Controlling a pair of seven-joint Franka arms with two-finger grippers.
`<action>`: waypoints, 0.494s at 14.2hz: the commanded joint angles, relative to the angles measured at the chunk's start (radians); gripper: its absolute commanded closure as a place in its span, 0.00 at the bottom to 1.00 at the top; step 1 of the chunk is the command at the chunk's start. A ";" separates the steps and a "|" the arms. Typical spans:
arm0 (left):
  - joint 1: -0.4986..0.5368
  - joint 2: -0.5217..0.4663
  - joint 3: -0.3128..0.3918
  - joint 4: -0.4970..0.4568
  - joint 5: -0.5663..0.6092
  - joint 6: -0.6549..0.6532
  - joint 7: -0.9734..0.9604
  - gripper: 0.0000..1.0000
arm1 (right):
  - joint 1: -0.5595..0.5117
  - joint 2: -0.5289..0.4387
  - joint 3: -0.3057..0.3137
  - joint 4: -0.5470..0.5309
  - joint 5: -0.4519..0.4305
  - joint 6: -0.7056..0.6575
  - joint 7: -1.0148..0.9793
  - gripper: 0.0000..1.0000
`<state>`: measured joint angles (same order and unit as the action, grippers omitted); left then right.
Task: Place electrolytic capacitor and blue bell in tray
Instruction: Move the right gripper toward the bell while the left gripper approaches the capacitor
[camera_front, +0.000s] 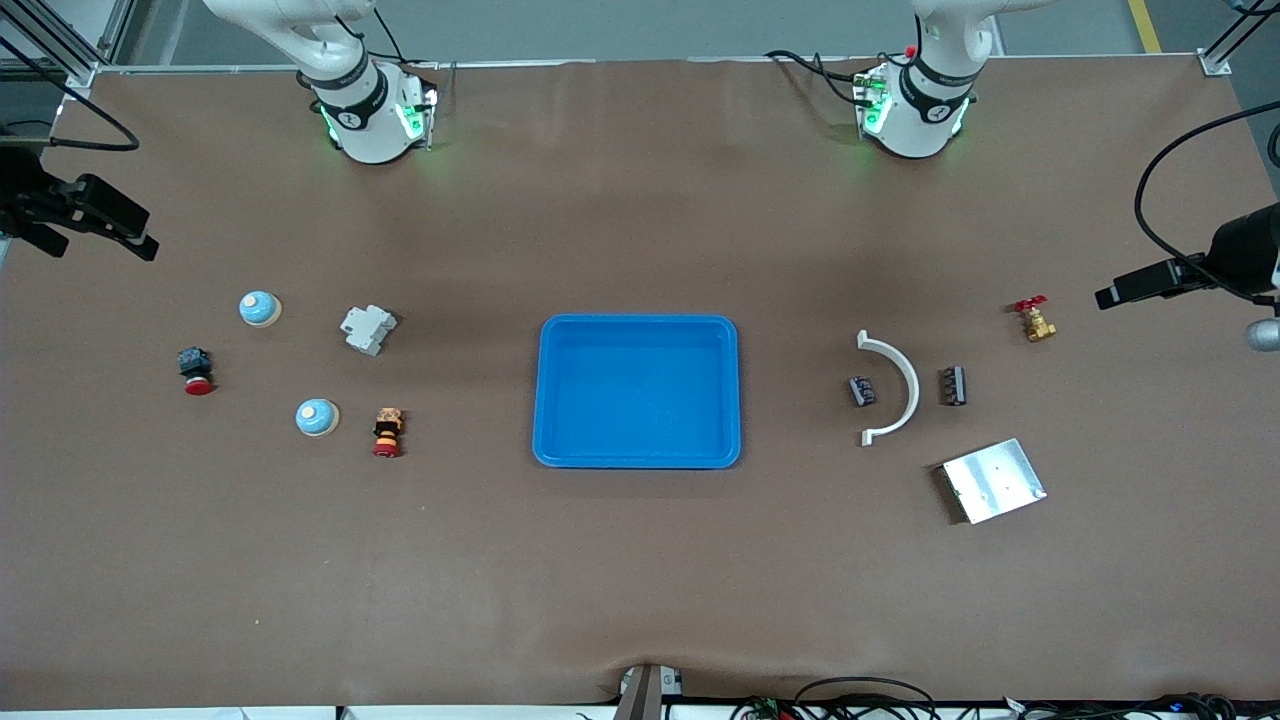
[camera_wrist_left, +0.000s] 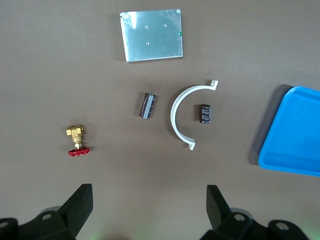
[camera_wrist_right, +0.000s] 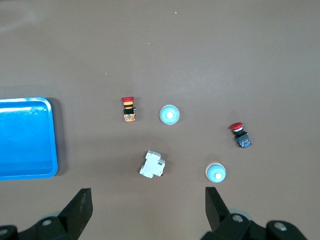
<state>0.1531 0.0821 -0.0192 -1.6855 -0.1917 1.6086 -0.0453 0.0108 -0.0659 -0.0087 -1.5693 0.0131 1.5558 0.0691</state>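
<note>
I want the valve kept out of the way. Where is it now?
The brass valve sits toward the left arm's end of the table, beside the dark ribbed part.

The tray sits in the middle of the tabletop. Toward the right arm's end lie two bells. One bell is nearer the front camera than the other bell. A breaker and a stacked button lie between the bells and the tray. Another button lies closest to that end. Toward the left arm's end, a capacitor sits inside a curved clip. A second capacitor lies just outside it. A plate lies nearer the front camera. A valve lies farther.
</note>
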 joint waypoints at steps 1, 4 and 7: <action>-0.021 0.015 -0.018 -0.026 0.044 0.026 0.009 0.00 | 0.012 -0.022 -0.005 -0.018 -0.013 0.009 -0.002 0.00; -0.043 0.016 -0.036 -0.126 0.103 0.131 0.009 0.00 | 0.014 -0.022 -0.005 -0.018 -0.013 0.007 -0.002 0.00; -0.058 0.016 -0.057 -0.232 0.156 0.264 0.010 0.00 | 0.014 -0.022 -0.005 -0.018 -0.013 0.009 -0.002 0.00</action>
<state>0.0992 0.1192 -0.0661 -1.8440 -0.0717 1.7983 -0.0453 0.0108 -0.0659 -0.0083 -1.5693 0.0131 1.5577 0.0690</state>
